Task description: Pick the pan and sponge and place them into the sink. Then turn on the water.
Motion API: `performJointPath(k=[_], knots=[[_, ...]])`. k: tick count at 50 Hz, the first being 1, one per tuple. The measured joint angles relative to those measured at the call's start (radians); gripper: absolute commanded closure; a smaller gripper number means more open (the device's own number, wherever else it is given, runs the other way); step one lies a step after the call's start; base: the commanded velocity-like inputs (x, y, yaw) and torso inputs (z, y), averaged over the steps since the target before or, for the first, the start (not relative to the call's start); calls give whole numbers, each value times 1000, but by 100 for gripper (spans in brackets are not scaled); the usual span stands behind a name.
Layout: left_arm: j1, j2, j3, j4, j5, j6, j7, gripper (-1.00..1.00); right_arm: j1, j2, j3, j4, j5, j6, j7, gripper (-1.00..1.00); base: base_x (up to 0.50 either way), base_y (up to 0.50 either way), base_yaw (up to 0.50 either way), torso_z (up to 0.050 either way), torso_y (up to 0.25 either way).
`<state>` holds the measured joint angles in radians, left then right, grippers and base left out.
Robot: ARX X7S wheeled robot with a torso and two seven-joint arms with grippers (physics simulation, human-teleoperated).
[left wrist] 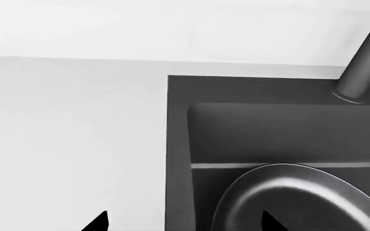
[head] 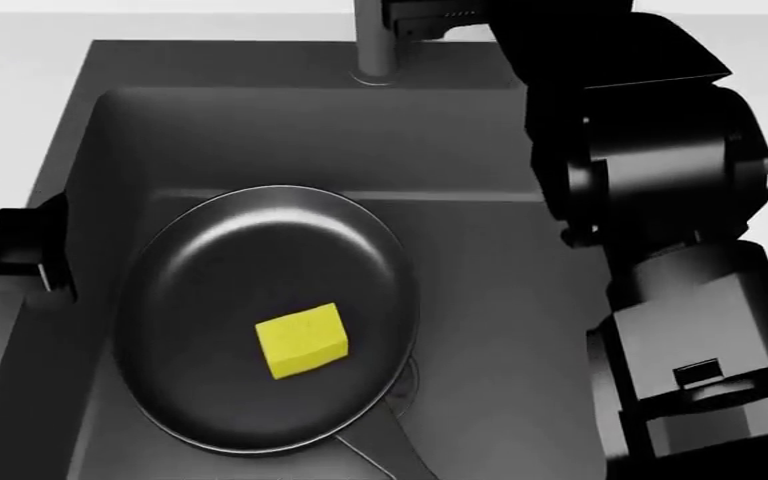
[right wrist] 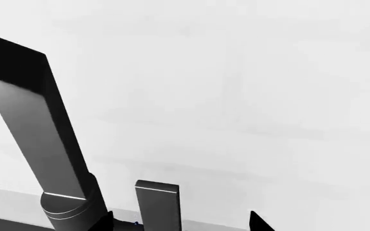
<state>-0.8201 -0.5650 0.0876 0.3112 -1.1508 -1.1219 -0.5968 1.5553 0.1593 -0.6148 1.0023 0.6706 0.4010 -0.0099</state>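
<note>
The dark pan [head: 244, 330] lies flat in the sink [head: 518, 300], its handle [head: 391, 455] pointing toward me. The yellow sponge [head: 303, 341] rests inside the pan. My left gripper [left wrist: 183, 222] is open and empty, hovering over the sink's left rim [left wrist: 177, 159], with the pan [left wrist: 300, 202] beside one fingertip. My right gripper [right wrist: 181, 222] is open up at the back, its fingertips on either side of the tap's small upright lever [right wrist: 158, 204] with gaps showing. The tap's spout [right wrist: 31, 120] stands next to it. Water is out of view.
The square grey tap [head: 377, 40] rises from the sink's back ledge. My bulky right arm [head: 664, 250] covers the sink's right side. Pale counter [left wrist: 69, 144] lies left of the sink, and a white wall [right wrist: 249, 72] stands behind the tap.
</note>
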Motion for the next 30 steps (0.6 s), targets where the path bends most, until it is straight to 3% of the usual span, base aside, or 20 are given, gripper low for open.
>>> performJointPath(k=[20,30], knots=[[-6,-1,10,-6,8,11,-4,-100,43,-18,-4,68,-12,-27,-23,-100,0,0,0,0,-72],[0,-4,1,-6,-1,19,-6,-100,54,-14,-3,70,-12,-29,-23,-100,0,0,0,0,-2]])
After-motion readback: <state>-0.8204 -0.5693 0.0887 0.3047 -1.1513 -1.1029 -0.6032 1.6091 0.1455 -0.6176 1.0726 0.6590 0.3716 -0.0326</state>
